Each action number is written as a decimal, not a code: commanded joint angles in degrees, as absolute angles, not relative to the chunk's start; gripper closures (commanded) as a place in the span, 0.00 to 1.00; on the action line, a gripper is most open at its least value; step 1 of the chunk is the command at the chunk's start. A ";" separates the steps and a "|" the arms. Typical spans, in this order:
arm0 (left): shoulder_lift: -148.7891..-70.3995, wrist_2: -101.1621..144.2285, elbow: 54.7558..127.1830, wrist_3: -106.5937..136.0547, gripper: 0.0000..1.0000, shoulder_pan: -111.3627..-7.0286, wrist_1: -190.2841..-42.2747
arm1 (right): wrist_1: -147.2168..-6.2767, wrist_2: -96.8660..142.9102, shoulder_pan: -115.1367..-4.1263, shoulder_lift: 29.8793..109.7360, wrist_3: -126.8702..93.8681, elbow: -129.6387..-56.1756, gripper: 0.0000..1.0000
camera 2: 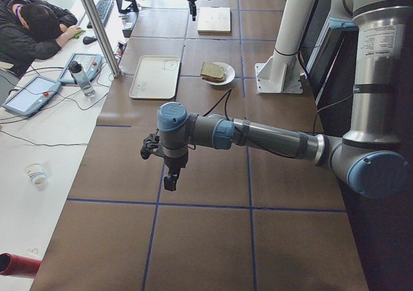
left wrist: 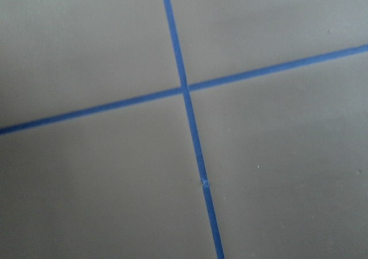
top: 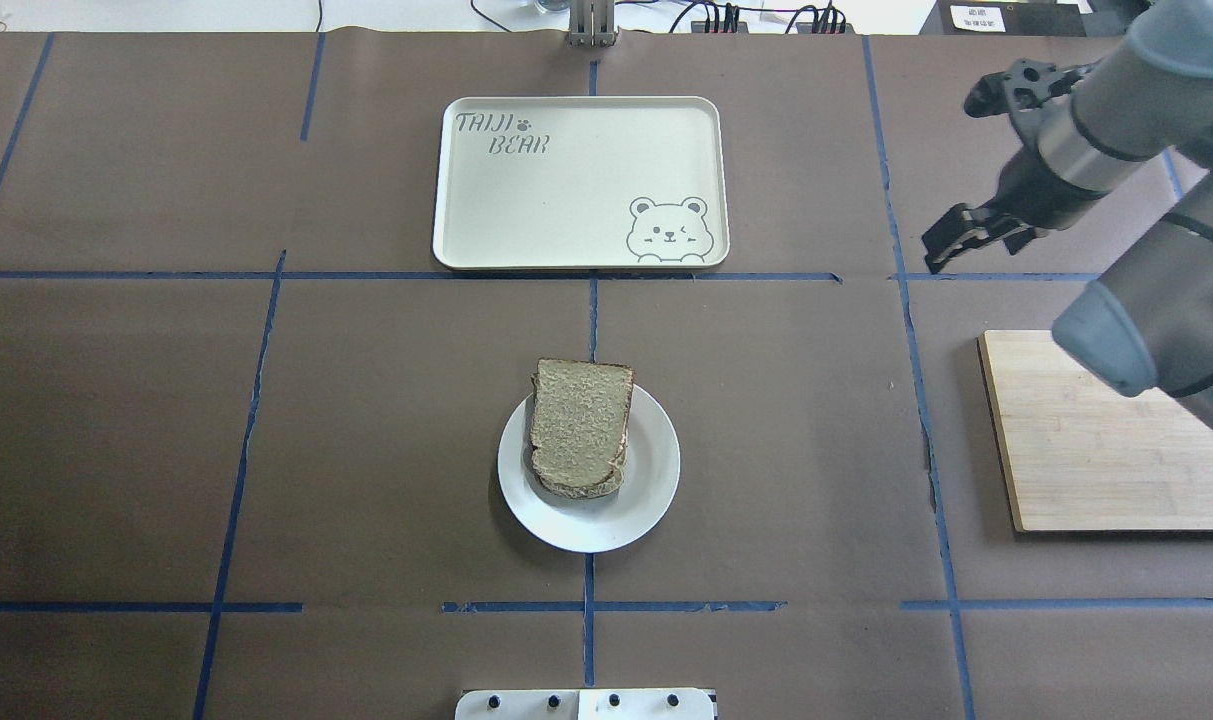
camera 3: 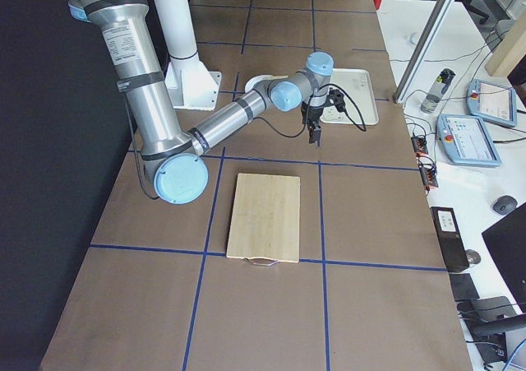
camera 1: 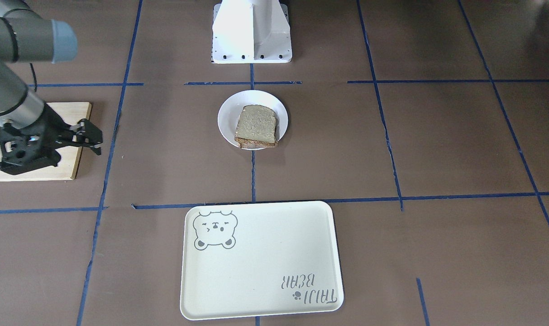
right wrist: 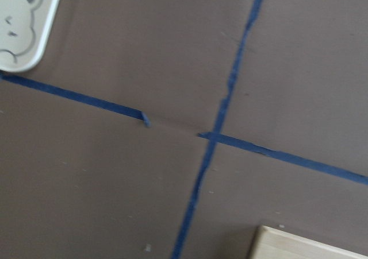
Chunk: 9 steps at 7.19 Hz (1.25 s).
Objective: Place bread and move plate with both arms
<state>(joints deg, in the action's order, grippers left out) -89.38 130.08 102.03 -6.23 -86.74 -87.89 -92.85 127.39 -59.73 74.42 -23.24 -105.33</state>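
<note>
The bread (top: 578, 420), a pale speckled slice with a dark crust, lies on the small white plate (top: 656, 480) at the table's middle; the edge of a second slice shows under it. Bread (camera 1: 256, 124) and plate (camera 1: 229, 113) also show in the front view. My right gripper (top: 951, 250) hangs open and empty above the table, far to the right of the plate, beyond the wooden board's far corner (camera 1: 93, 140). My left gripper (camera 2: 169, 175) shows only in the left side view, far out over bare table; I cannot tell whether it is open or shut.
A cream tray with a bear drawing (top: 576, 190) lies beyond the plate, nothing on it. A wooden cutting board (top: 1096, 450) lies at the right, under my right arm. The white fixed base (camera 1: 251, 31) stands on the near side of the plate. An operator sits at the side desk (camera 2: 32, 26).
</note>
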 commanded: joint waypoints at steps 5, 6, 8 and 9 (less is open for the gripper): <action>-95.62 131.48 98.52 -4.93 0.00 -85.44 -89.38 | -94.48 130.52 -86.54 97.35 15.64 -106.35 0.00; -95.54 137.84 98.79 -3.96 0.00 -80.56 -92.08 | -93.96 130.78 -86.57 100.17 14.51 -106.43 0.00; -95.45 140.98 98.88 10.90 0.00 -75.08 -100.57 | -93.87 131.48 -86.48 101.60 12.40 -105.47 0.00; -95.19 140.98 98.88 21.95 0.00 -71.84 -107.68 | -93.87 131.48 -86.48 101.60 12.39 -105.38 0.00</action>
<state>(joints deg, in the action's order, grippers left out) -95.41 140.34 98.84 10.23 -75.53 -100.08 -93.90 131.37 -86.43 101.24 12.81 -105.56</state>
